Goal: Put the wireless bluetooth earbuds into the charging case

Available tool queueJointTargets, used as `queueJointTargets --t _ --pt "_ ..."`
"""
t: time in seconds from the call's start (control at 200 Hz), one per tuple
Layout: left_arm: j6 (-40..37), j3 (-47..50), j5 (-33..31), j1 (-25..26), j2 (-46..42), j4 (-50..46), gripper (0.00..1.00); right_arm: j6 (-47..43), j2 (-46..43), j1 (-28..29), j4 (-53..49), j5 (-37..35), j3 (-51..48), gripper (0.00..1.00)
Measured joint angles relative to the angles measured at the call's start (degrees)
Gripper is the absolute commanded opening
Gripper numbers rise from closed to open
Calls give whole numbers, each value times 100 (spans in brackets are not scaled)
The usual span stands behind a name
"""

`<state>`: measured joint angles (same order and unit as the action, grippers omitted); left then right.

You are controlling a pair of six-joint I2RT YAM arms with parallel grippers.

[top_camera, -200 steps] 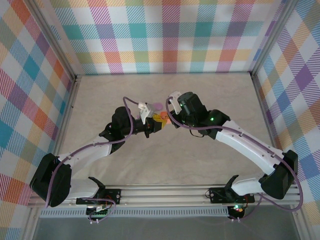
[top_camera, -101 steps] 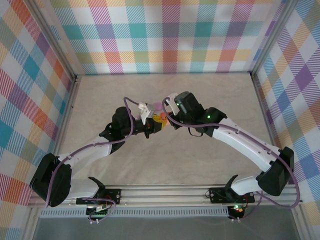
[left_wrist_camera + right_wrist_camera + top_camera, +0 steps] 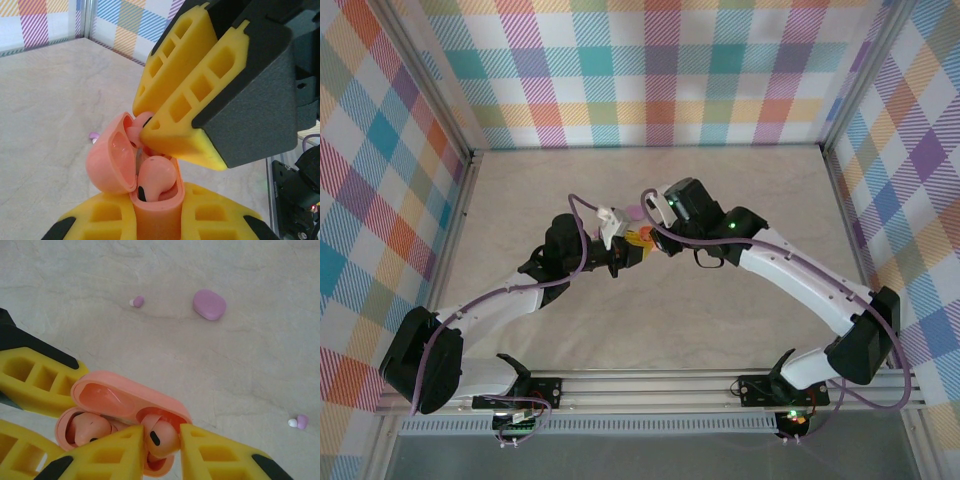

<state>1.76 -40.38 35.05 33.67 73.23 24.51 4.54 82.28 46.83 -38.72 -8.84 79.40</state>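
Over the marbled table [image 3: 250, 365], a glossy orange-pink earbud [image 3: 156, 172] sits in its case [image 3: 112, 160].

Open case [image 3: 155, 212] upright in left gripper [image 3: 155, 220], seated earbud [image 3: 156, 172] inside it, second earbud [image 3: 160, 435] in right gripper [image 3: 160, 442] at the case's mouth, closed case [image 3: 209, 304] on table [image 3: 240, 370] beyond, near earbud [image 3: 137, 301] beside it, far earbud [image 3: 299, 422] well apart.

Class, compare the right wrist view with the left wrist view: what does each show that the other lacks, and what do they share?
Right wrist: the purple case and two purple earbuds lying on the table. Left wrist: the plaid wall behind. Both: the open orange-pink case in the left gripper, one orange-pink earbud seated, the right gripper pinching the second earbud at it.
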Motion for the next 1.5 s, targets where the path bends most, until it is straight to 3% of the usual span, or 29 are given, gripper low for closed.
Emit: queueJointTargets --t 0.275,0.525,0.94,1.255,1.5 --pt "208 74 -15 0 0 535 0 219 17 22 -175 96 289 24" --pt "264 83 -4 0 -11 750 0 411 57 22 -361 179 546 35" --pt "319 118 2 0 -79 1189 0 514 52 39 -693 210 1058 40" --pt "319 127 120 13 -87 1233 0 535 -94 -164 -732 645 1460 43" --pt "319 127 203 13 -87 1237 0 531 -518 -570 -645 1257 1099 38"
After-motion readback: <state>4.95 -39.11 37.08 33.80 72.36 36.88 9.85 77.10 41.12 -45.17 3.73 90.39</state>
